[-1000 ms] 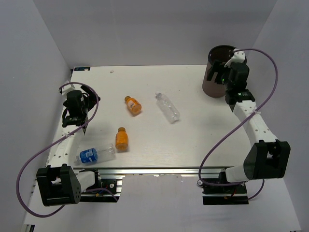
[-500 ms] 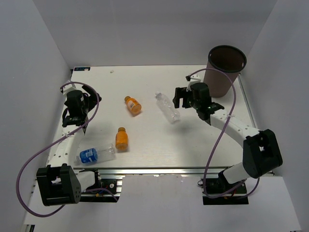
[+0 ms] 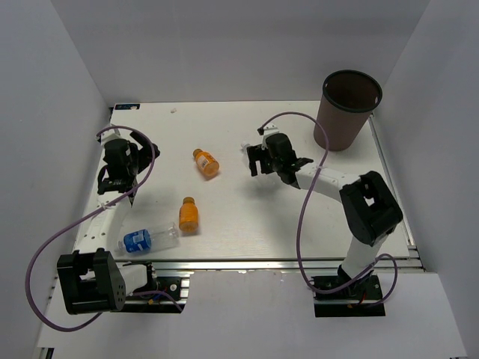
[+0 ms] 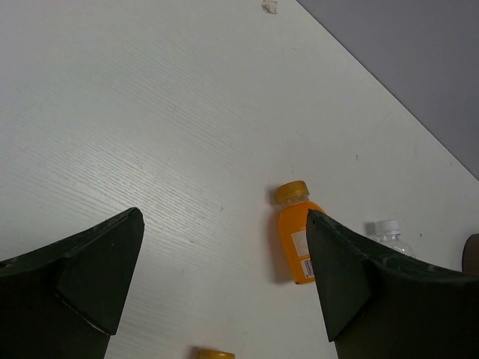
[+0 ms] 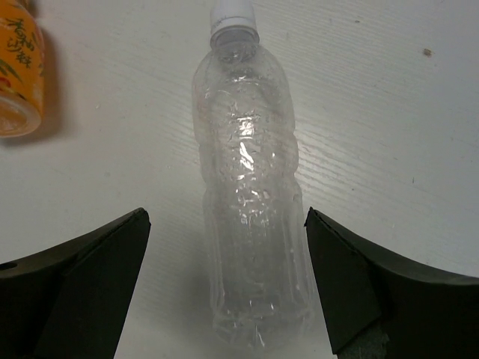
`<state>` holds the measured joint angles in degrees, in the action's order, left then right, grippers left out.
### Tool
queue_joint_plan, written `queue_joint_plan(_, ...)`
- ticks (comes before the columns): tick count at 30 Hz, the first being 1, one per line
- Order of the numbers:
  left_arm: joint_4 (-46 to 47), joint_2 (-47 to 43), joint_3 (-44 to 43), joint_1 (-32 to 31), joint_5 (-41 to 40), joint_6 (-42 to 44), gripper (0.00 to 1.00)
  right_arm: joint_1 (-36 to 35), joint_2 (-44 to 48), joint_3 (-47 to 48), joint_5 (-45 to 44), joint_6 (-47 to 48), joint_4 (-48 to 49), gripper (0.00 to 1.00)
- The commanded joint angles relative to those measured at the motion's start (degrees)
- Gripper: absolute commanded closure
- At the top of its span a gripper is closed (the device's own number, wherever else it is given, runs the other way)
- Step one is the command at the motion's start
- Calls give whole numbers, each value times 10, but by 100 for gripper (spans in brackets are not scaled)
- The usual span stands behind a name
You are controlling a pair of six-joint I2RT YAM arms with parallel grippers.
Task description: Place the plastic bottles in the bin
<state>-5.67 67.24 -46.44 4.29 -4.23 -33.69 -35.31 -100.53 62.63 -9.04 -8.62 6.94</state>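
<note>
The right gripper (image 5: 224,217) is hovering spread wide straight above the plain clear bottle (image 5: 251,202), which is lying on the counter (image 5: 374,112) left of the bin (image 3: 348,112), its long axis running through the gap, jaws flanking its sides.

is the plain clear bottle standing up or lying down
Lying down. In the right wrist view the clear bottle rests lengthwise on the table, its white cap pointing away, between the fingers of the open right tool.
</note>
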Motion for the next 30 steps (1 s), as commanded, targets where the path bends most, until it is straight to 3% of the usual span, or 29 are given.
queue_joint_plan(1,6,-7,-4,1,12,-1,2,-5,-26,48,-22,-1,-3,11)
queue_joint_plan(9,10,-8,-1,0,13,-7,2,-8,-91,86,-68,-24,-26,11)
queue_joint_plan(16,11,-9,-1,0,12,-8,2,-8,-120,110,-73,-28,-33,21)
queue_joint_plan(19,9,-6,-1,0,12,-8,2,-8,-120,114,-85,-38,-40,29)
queue_joint_plan(23,12,-6,-1,1,18,-8,2,-8,-94,103,-85,-39,-37,56)
queue_joint_plan(30,10,-11,1,0,7,-11,2,5,10,136,-57,26,-19,57)
